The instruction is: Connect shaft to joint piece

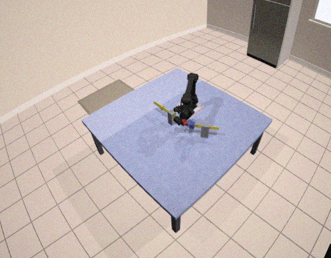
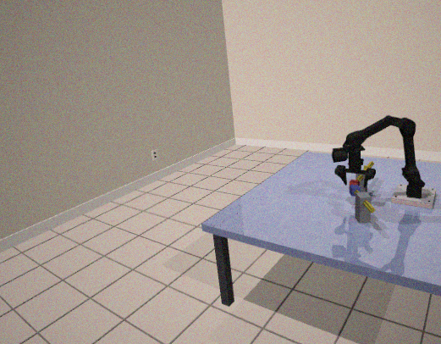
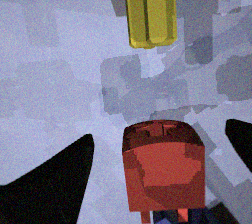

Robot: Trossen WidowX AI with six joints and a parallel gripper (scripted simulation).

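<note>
The red square joint piece [image 1: 184,122] [image 2: 354,182] [image 3: 168,167] is on hinges beside the blue part [image 1: 191,124] [image 2: 355,190] on the end of the first yellow shaft [image 1: 213,128] [image 2: 368,206]. That shaft runs through a grey block [image 1: 204,131] [image 2: 363,210]. In the wrist view the joint's dark end faces the second yellow shaft [image 3: 152,22] [image 1: 159,105] [image 2: 368,166], with a gap between. I cannot tell whether they line up exactly. The second shaft passes through another grey block [image 1: 171,117]. My gripper [image 3: 157,132] is open and empty, one finger on each side of the joint piece, apart from it.
Both blocks stand on the blue table [image 1: 171,179] [image 2: 287,230]. A small yellow crosspiece [image 1: 162,108] sits on the second shaft's outer part. The arm's pale base plate [image 1: 197,108] [image 2: 399,200] is near the shafts. Shadows fall on the table around the blocks.
</note>
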